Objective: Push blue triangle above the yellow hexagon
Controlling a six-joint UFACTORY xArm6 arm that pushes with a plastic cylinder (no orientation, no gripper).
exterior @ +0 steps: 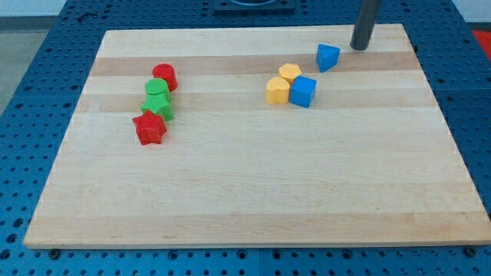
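The blue triangle [327,57] lies near the view's top right on the wooden board [253,184]. My tip [360,47] stands just to its right and slightly above, a small gap apart. Two yellow blocks sit below-left of the triangle: a yellow hexagon-like block [289,73] and another yellow block [277,90] touching it. A blue cube [303,92] touches the yellow pair on their right.
At the view's left is a cluster: a red cylinder [165,77], a green cylinder [156,89], a green star [157,106] and a red star [149,128]. Blue pegboard surrounds the board.
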